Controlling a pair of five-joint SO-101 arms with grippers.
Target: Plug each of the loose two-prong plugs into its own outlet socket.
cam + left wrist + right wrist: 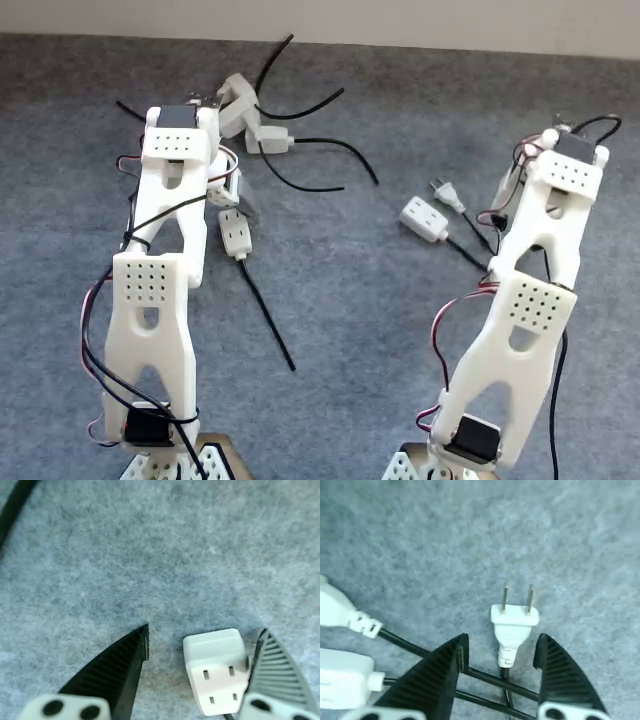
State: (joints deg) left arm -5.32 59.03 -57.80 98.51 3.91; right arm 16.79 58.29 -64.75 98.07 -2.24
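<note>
My left gripper [205, 639] is open just above the carpet. A white outlet socket [216, 669] lies between its fingers, close against one of them, slots facing up. In the high view this socket [235, 232] lies by the left arm with a black cord running toward the front. My right gripper [502, 640] is open too, with a white two-prong plug [514, 621] between its fingertips, prongs pointing away. Another plug [447, 193] lies beside another white socket [424, 218] to the left of the right arm.
Further white plugs and sockets [252, 125] with curling black cords lie at the back, past the left arm. Two white pieces [342, 645] and black cords [485, 677] lie beside the right gripper. Grey carpet [340, 320] covers the table.
</note>
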